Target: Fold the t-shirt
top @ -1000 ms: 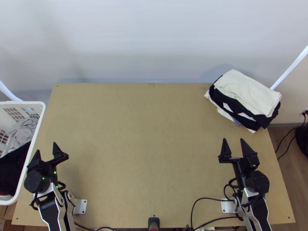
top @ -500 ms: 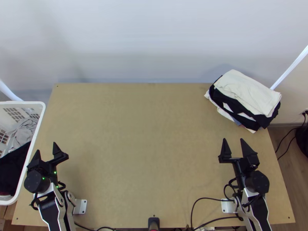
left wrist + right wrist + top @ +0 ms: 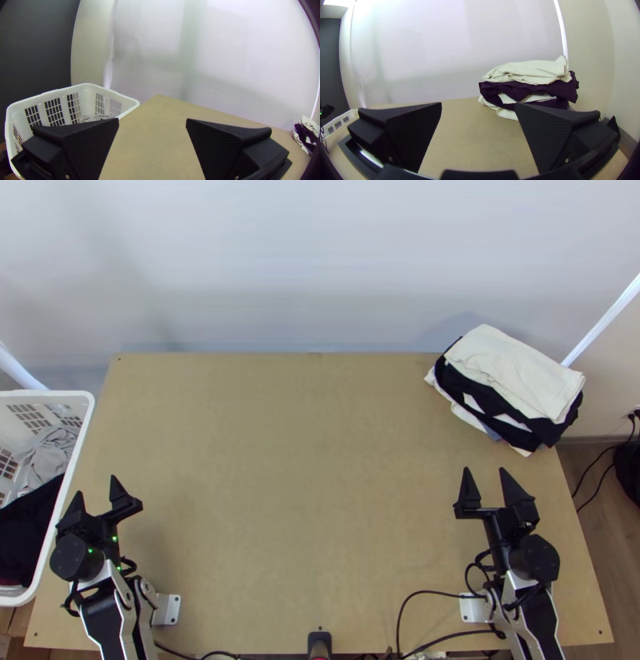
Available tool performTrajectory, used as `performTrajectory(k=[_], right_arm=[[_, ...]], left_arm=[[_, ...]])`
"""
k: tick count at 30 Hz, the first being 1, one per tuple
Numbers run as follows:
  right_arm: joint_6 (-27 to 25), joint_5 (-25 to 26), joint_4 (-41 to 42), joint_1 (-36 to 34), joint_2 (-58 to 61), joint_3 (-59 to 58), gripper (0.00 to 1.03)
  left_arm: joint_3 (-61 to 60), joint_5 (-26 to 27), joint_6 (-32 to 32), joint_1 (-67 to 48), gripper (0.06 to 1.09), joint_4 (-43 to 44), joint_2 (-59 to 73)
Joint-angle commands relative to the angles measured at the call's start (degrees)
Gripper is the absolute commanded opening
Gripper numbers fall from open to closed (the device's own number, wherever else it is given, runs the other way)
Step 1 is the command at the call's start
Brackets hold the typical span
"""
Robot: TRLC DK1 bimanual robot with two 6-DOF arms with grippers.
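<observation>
Item under inspection: a t-shirt, not identified with certainty. The likely candidates were the grey cloth (image 3: 50,460) and the dark cloth (image 3: 26,524), both bunched inside the basket (image 3: 74,462) off the desk's (image 3: 304,500) left side. Neither showed a dependable long axis, nor could collar or hem be made out.

Claw condition: the left claw (image 3: 97,486) stood wide, as did the right claw (image 3: 485,470); nothing was seen between the fingers of either.

Governing relation: the left claw was clearly the nearer, beside the basket's desk-side rim. It pointed towards the desk's far edge, whereas the dark cloth lay out to its left and the grey cloth ahead and to the left, both across the rim. In this inspector's judgement, picking came first, and called for the left arm to swing outward over that rim and then lower into the basket. A low approach risked striking the rim. The right claw was well apart, across the desk, nearer the folded stack (image 3: 512,372) at the far right corner, which was judged finished work.
</observation>
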Motion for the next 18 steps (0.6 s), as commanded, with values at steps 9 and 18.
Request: performTrajectory(k=[9, 18], right_arm=[[0.7, 0.1, -0.8, 0.1, -0.5, -0.5, 0.99], [0.7, 0.1, -0.8, 0.1, -0.5, -0.5, 0.99]], left_arm=[[-1.9, -0.1, 3.9, 0.2, 1.04, -2.1, -0.3], [-1.9, -0.1, 7.7, 5.2, 1.04, -2.1, -0.4]])
